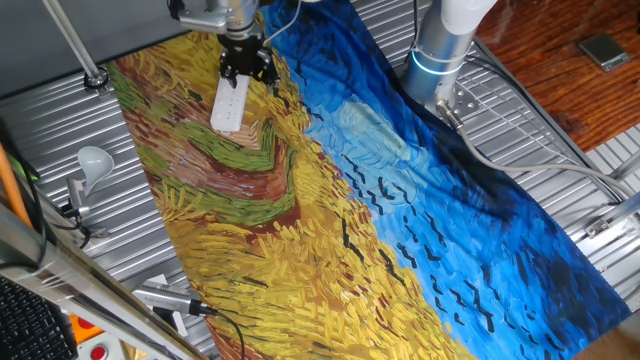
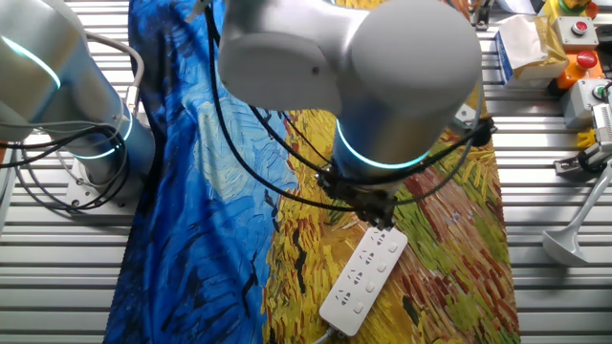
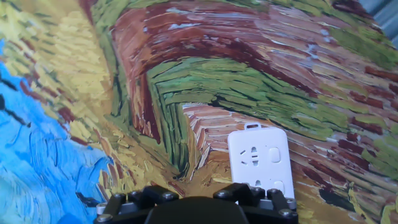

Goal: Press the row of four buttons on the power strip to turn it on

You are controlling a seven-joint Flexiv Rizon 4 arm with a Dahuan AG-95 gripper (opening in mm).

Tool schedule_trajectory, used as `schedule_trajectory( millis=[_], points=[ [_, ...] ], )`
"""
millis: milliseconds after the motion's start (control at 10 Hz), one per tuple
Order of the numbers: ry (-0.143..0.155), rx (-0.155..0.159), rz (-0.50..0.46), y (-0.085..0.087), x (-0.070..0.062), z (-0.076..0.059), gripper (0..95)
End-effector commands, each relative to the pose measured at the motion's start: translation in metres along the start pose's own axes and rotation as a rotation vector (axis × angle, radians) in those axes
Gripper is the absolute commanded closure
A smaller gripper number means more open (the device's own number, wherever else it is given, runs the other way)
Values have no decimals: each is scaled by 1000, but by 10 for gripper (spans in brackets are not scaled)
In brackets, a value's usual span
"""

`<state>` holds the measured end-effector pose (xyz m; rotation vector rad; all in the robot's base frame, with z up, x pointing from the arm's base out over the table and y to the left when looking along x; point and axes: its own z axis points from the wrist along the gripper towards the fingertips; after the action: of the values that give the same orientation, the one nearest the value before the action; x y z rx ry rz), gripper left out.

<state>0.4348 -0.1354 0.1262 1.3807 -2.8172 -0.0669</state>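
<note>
The white power strip [image 1: 230, 103] lies on the yellow-brown part of the painted cloth; it also shows in the other fixed view [image 2: 363, 277] and in the hand view [image 3: 260, 157]. Its buttons [image 3: 275, 154] are pale rounded squares beside the sockets along one long side. My gripper [image 1: 247, 65] hovers over the strip's far end, its black fingers just above it. In the other fixed view the fingertips show below the wrist [image 2: 382, 115]. The hand view shows only the gripper's black knuckles [image 3: 196, 198] at the bottom edge, with the strip just above the right-hand ones. No view shows the gap between the fingertips.
A painted cloth [image 1: 400, 220] covers the middle of the slatted metal table. A white ladle on a metal holder [image 1: 92, 162] stands left of the cloth. The arm's base [image 1: 445, 50] and cables are at the back right. Control boxes [image 2: 579, 29] sit in a corner.
</note>
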Motion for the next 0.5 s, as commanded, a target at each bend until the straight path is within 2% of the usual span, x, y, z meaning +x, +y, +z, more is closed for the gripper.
schedule_trajectory(
  millis=[100, 200, 400, 500],
  points=[
    [4, 13, 99, 4, -7, 0, 190],
    [14, 14, 93, 5, -6, 2, 190],
    [26, 20, 55, 3, 9, 6, 190],
    [24, 18, 15, -1, 28, 11, 190]
  ],
)
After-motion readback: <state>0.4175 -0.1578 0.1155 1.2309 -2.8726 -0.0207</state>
